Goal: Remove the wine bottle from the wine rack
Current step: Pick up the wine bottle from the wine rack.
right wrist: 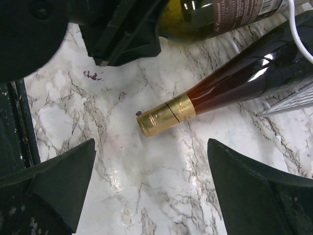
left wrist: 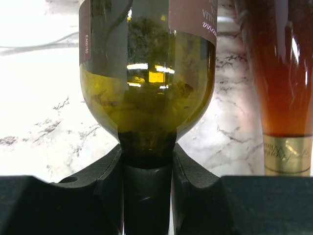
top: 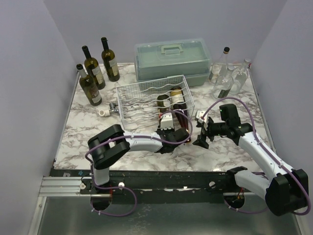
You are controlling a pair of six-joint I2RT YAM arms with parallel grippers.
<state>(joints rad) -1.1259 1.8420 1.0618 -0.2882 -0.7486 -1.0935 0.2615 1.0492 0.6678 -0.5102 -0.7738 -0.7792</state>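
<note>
- Left jaws: clamped narrow on the neck of the wine bottle point(left wrist: 146, 83), one pad on each side just below the shoulder.
- Right jaws: spread wide and holding nothing. They hang over bare surface point(top: 88, 127), just right of the left jaws.
- Position: the wine bottle lies on its side. Its neck points toward the arm bases and its body runs away into the right-hand part of the wine rack point(top: 142, 95). I cannot tell how much of the body the wires carry.
- Key relation: the bottle's long axis runs straight out from the left jaws, along the rack's grooves. My judgement is that a draw back along that axis, with a slight lift, should free it. The left arm point(top: 142, 142) has the grip, so the move is its to make.
- Neighbour: an amber bottle point(right wrist: 230, 83) lies just to the right, roughly parallel. Its gold capsule point(right wrist: 166, 115) rests on the surface below the right jaws. It could get nudged during the pull.
- Materials:
  - The wine bottle is olive-green glass, glossy, with rounded shoulders, a brown label and a dark neck.
  - The rack is thin white wire with wavy cross members.
  - The surface is white marble pattern with grey veins.
  - The glass is smooth, so it may slip if tilted.
</note>
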